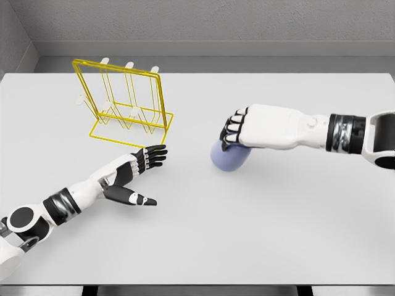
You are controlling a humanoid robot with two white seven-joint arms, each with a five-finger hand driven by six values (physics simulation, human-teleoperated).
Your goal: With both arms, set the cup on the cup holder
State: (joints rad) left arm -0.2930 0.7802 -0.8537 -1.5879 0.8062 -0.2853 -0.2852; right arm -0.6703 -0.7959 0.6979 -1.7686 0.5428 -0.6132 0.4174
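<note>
A pale blue cup lies on the white table right of centre, partly covered from above. My right hand reaches in from the right and rests on top of the cup with its fingers curled over it. The yellow wire cup holder with white-tipped pegs stands upright at the back left. My left hand hovers over the table in front of the holder, fingers stretched flat and thumb spread, holding nothing. It is well apart from the cup.
The table's front edge runs along the bottom. A grey wall rises behind the table.
</note>
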